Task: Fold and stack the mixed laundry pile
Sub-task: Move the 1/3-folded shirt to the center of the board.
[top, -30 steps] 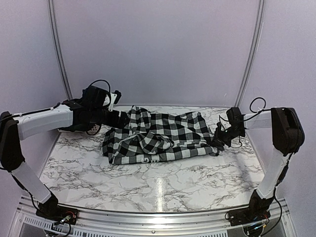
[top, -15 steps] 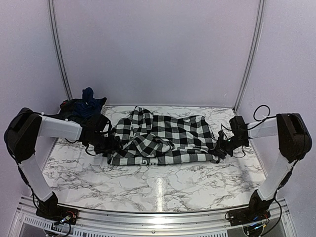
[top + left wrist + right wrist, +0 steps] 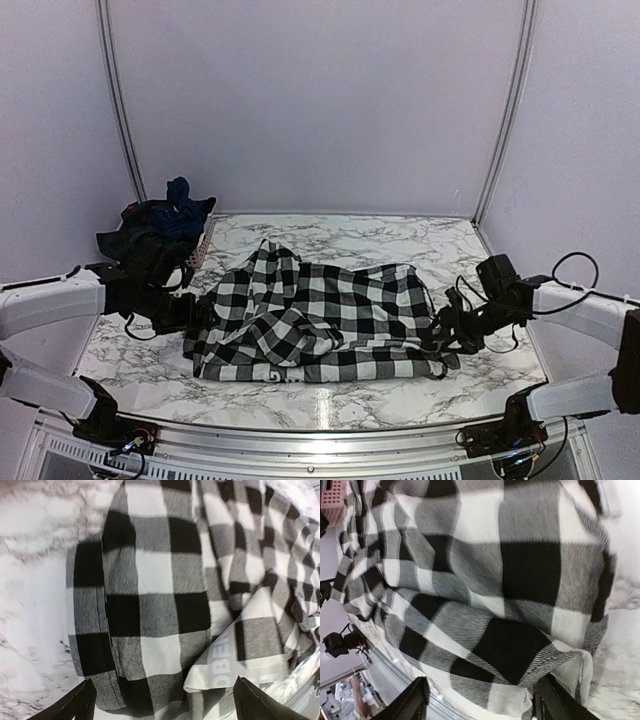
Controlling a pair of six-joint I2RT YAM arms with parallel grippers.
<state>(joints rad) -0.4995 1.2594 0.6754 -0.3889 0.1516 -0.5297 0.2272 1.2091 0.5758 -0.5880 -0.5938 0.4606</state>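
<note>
The black-and-white check shirt (image 3: 315,320) is lying spread and rumpled across the middle of the marble table (image 3: 400,395). It is now sitting closer to the near edge than half a second ago, having been drawn forward from the far half. The left gripper (image 3: 195,315) is resting low at the shirt's left border, having pulled back from the far-left corner with its arm. Its fingers (image 3: 77,705) are standing wide apart in the left wrist view, released, with the checked cloth lying flat ahead of them and not pinched. The right gripper (image 3: 445,338) is sitting at the shirt's right border, also nearer the near edge than before. Its fingers (image 3: 417,702) are now standing parted, with the shirt's hem corner lying loose between them and no grasp showing. At the far-left corner the navy blue T-shirt (image 3: 180,195) is topping a heap of dark cloth (image 3: 135,235), unmoved since half a second ago. A pink lattice crate (image 3: 205,243) is standing just beside that heap.
</note>
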